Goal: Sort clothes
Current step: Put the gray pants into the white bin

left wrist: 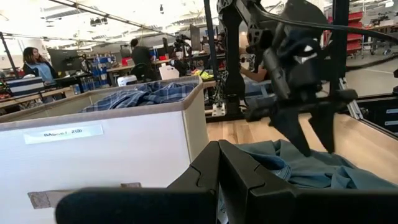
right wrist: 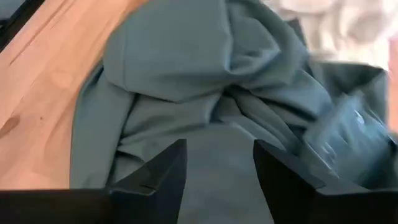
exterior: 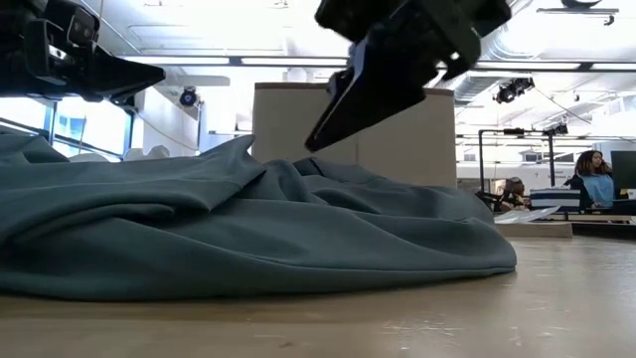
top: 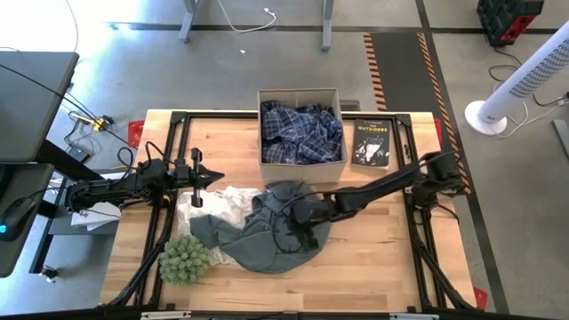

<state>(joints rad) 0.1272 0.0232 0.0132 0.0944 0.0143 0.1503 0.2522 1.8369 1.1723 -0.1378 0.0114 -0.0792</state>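
Hovering over the crumpled grey-green fabric garment (top: 267,227) mid-table, the right hand (right wrist: 214,168) is spread and empty. Lower it onto a raised fold, pinching one layer only. Left hand (top: 197,171): beside the cardboard box (top: 300,164), fingers together, idle.

A crumpled grey-green fabric garment (top: 267,229) lies spread in soft folds on the wooden table, in front of the cardboard box and just right of the spiky plant ball. In the low view it (exterior: 248,224) forms a low, wide mound with a raised ridge near its middle. A rumpled white cloth garment (top: 213,203) lies touching its left side, partly tucked under it. A blue-and-white plaid fabric garment (top: 300,132) sits bunched inside the box, filling it to the rim; the left wrist view shows it (left wrist: 146,94) heaped slightly above the box wall
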